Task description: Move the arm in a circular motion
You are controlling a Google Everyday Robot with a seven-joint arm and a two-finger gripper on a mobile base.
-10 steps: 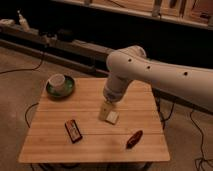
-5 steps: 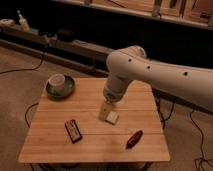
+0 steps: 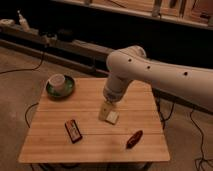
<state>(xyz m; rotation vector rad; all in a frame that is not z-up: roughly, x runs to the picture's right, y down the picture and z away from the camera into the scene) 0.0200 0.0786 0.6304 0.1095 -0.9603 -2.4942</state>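
The thick white arm [image 3: 150,70] with dark dots along its side reaches in from the right and bends down over the wooden table [image 3: 55,135]. Its gripper [image 3: 109,115], the small tan tip, hangs high above the table's middle, slightly right of centre. It is apart from every object on the table.
A white cup on a green plate [image 3: 61,85] stands at the table's back left. A dark rectangular packet [image 3: 73,130] lies front left. A red-brown oblong object [image 3: 134,139] lies front right. Cables run on the floor around the table. Dark shelving [image 3: 75,45] stands behind.
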